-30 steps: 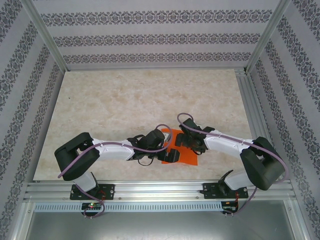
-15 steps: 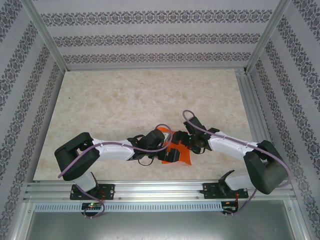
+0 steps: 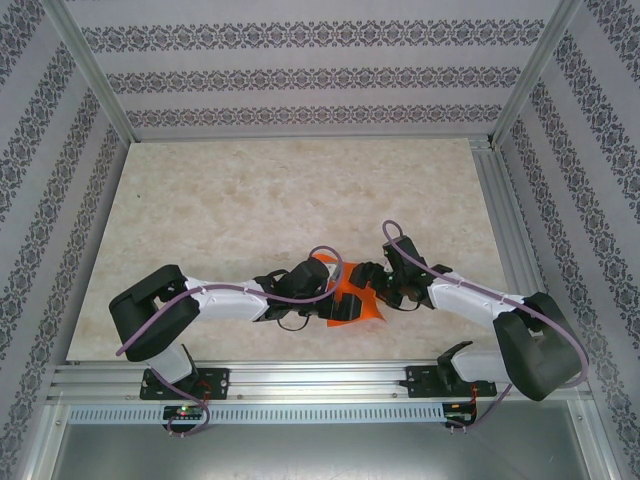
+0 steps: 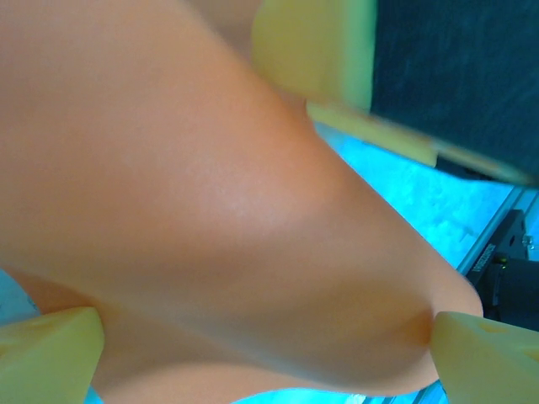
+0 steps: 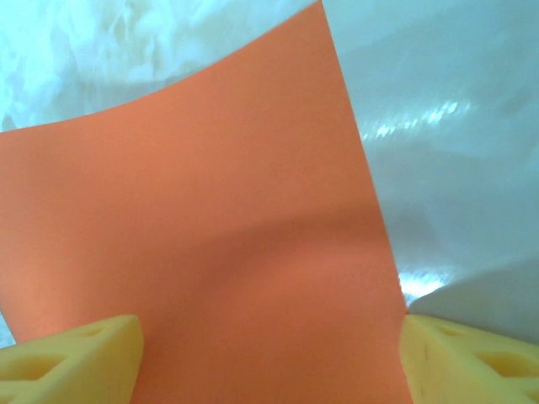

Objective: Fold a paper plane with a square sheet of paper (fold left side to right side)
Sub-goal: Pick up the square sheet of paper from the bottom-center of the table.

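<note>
The square sheet of paper (image 3: 356, 303) is bright orange and sits bowed upward near the table's front edge, between my two grippers. My left gripper (image 3: 330, 300) is at its left side. In the left wrist view the curled sheet (image 4: 210, 210) bulges between the wide-apart yellow pads (image 4: 42, 358), so the left gripper (image 4: 265, 358) is open. My right gripper (image 3: 372, 283) is at the sheet's right side. In the right wrist view the sheet (image 5: 210, 236) spans the gap of the open right gripper (image 5: 269, 362), its edge against the right pad (image 5: 472, 362). A paper plane is out of view.
The marble-patterned table top (image 3: 300, 190) stretches away behind the arms. An aluminium rail (image 3: 320, 378) runs along the near edge and patterned walls (image 3: 300, 75) close in the back and sides. A yellow pad on a dark body (image 4: 312, 50) sits close above the curled sheet.
The right arm has turned its gripper and its jaws have narrowed a little. The sheet, flat a second ago, has bowed up and looks smaller from above. The left arm is still.
</note>
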Available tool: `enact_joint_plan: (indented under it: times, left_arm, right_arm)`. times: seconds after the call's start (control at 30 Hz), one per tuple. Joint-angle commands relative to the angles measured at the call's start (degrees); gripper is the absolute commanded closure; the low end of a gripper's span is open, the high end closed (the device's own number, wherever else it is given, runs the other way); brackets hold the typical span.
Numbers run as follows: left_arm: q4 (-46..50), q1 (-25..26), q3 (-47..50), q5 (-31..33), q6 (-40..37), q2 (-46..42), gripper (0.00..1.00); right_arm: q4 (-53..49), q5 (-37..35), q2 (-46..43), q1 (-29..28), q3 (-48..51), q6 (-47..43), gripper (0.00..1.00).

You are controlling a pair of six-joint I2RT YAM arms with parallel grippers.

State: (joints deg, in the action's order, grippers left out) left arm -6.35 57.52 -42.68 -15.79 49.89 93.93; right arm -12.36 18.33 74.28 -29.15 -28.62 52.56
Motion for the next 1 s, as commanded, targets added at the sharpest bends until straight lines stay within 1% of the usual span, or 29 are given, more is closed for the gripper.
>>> enact_joint_plan:
  times: [0.0, 0.23, 0.4, 0.53, 0.77, 0.87, 0.97]
  left_arm:
    - [-3.5, 0.8, 1.0, 0.7, 3.0, -2.6, 0.0]
    - [-1.8, 0.6, 0.1, 2.6, 4.1, -4.7, 0.03]
    - [-1.0, 0.6, -0.7, 2.8, 4.0, -4.2, 0.04]
    - [-0.9, 0.6, -1.2, 2.4, 4.1, -2.8, 0.09]
    - [-0.1, 0.6, -2.5, 1.8, 3.6, -1.4, 0.24]
    - [0.4, 0.6, -2.8, 1.8, 3.0, -1.4, 0.37]
    - [0.9, 0.6, -3.0, 1.9, 2.7, -1.4, 0.46]
  right_arm:
    - [1.5, 2.5, -1.0, 0.0, 1.2, 0.8, 0.23]
    - [1.8, 3.4, -1.2, 0.1, 2.0, 0.7, 0.33]
    - [2.4, 3.4, -1.3, 0.2, 2.8, 1.0, 0.33]
    - [2.6, 3.4, -1.4, 0.3, 3.0, 1.1, 0.33]
    - [2.5, 3.4, -1.2, 0.4, 3.1, 1.1, 0.33]
    - [2.6, 3.4, -1.4, 0.6, 3.0, 1.0, 0.33]
    - [2.2, 3.1, -2.6, 1.5, 2.9, 0.4, 0.33]
